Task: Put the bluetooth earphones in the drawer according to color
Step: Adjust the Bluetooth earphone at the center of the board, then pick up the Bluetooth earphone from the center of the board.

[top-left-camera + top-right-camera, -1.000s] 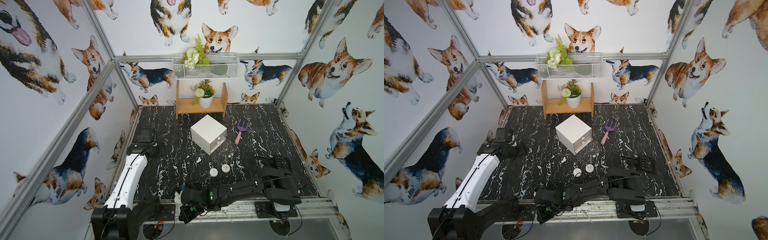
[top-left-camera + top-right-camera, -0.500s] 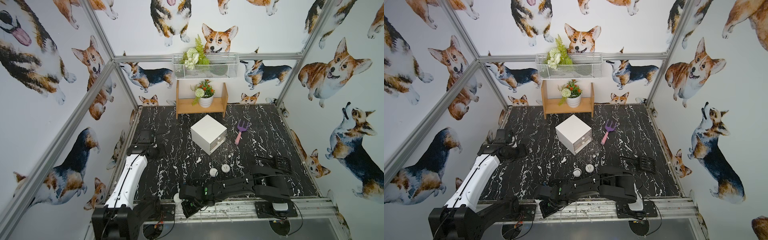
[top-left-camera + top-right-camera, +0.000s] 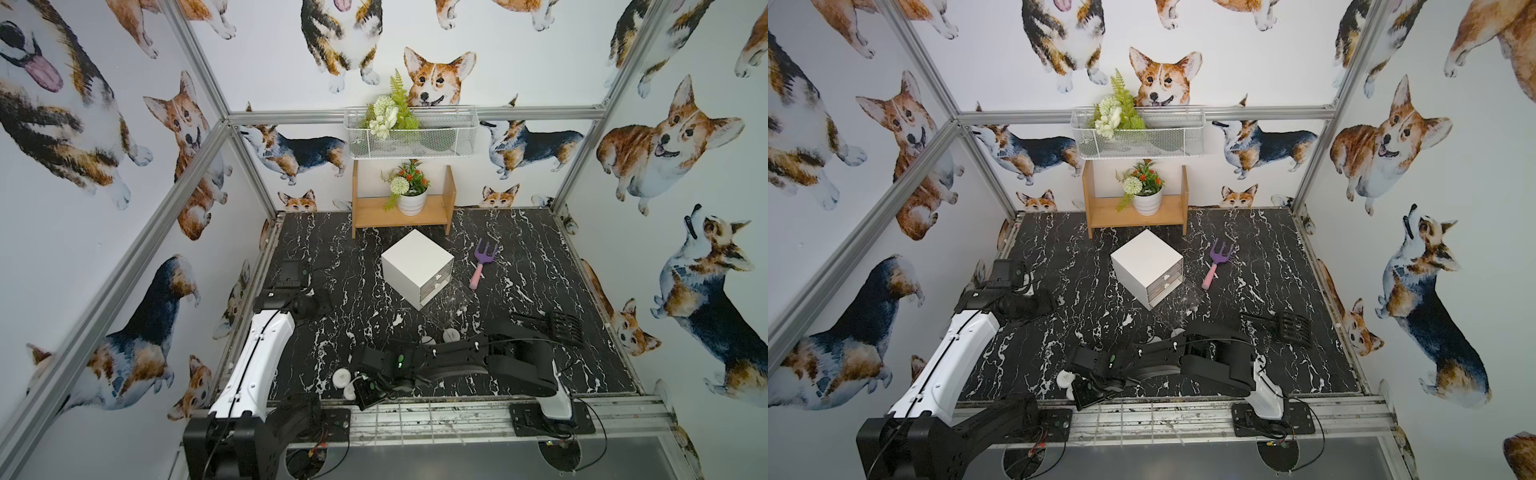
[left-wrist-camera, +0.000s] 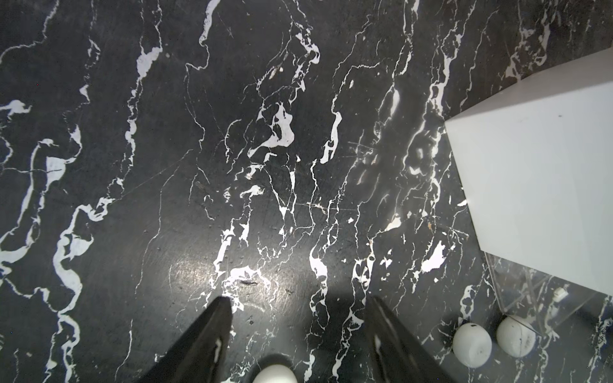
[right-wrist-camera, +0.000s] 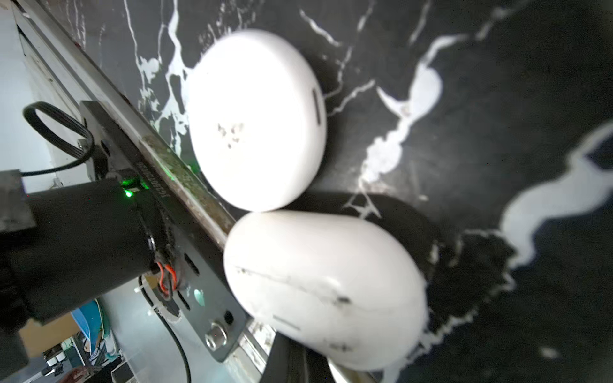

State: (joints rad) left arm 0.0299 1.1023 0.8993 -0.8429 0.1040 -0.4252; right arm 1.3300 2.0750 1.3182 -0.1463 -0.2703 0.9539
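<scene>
Right gripper [image 3: 362, 390] by the front metal rail [image 5: 185, 179] of the black marble tabletop [image 3: 332, 257]; bare marble reaches the white drawer cabinet [image 3: 415, 257].
Its jaws are closed, with two white pebble-shaped earphone cases [image 5: 255, 119] just beside them; the left gripper [image 4: 297, 298] has its jaws parted.

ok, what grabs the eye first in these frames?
The corgi wallpaper covering every visible wall. Then the white drawer cabinet mid-table on black marble, and the black right arm stretched along the near edge, its hand by two white earphone cases.
</scene>
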